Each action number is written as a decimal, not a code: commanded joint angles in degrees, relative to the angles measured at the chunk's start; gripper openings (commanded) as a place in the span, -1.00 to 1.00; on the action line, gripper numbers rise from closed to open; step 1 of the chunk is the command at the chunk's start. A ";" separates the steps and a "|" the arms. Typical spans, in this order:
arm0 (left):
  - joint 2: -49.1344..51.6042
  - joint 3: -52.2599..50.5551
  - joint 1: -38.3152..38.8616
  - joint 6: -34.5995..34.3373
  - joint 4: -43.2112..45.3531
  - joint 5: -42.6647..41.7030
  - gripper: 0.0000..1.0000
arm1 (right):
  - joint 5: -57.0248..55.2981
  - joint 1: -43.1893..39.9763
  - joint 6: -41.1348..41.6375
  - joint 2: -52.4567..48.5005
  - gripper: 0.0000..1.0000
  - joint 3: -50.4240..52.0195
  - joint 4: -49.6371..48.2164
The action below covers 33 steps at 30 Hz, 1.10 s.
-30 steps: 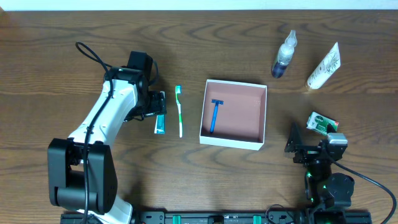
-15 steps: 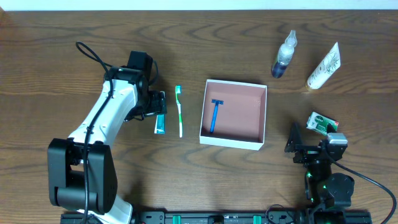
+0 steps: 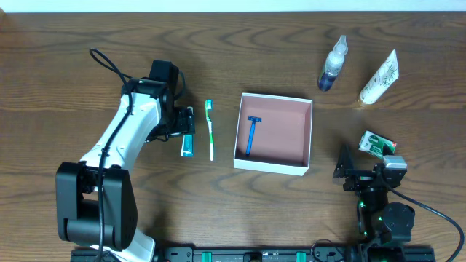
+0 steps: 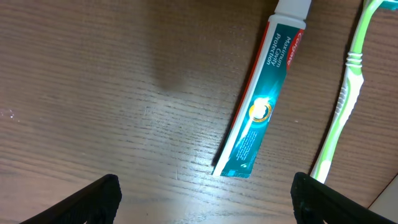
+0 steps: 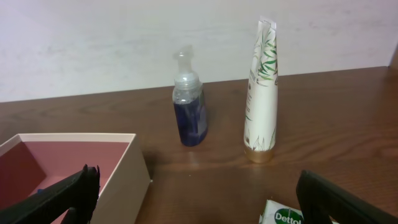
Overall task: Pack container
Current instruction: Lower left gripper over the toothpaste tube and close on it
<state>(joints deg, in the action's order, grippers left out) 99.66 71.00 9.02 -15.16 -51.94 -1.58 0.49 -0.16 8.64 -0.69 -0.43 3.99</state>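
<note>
The container [image 3: 274, 166] is a square white box with a pinkish inside at the table's middle; a blue razor [image 3: 252, 135] lies in it. Its corner shows in the right wrist view [image 5: 134, 177]. My left gripper [image 3: 183, 122] is open, hovering over a teal toothpaste tube [image 3: 188, 145] that lies on the table, also in the left wrist view [image 4: 258, 109]. A green toothbrush [image 3: 210, 129] lies beside the tube [image 4: 342, 106]. My right gripper [image 3: 351, 171] is open and empty, held up near the front right.
A spray bottle with dark liquid [image 3: 332, 64] and a white tube [image 3: 378, 78] stand at the back right; both show in the right wrist view [image 5: 189, 102] [image 5: 261, 93]. A green-and-white soap packet [image 3: 376, 143] lies right of the box.
</note>
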 commanded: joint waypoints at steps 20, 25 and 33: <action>0.39 -4.24 4.68 3.78 9.94 -0.76 0.77 | 0.20 -0.31 -0.59 0.37 0.99 0.11 0.24; 0.39 -4.26 4.68 3.76 10.91 -0.76 0.77 | 0.20 -0.31 -0.59 0.37 0.98 0.11 0.24; 3.08 -4.26 4.68 3.78 13.33 -0.76 0.76 | 0.20 -0.31 -0.59 0.37 0.99 0.11 0.24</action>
<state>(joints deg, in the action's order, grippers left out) 100.55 66.94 13.72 -11.94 -38.79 -2.61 0.49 -0.14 8.62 -0.69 -0.43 3.99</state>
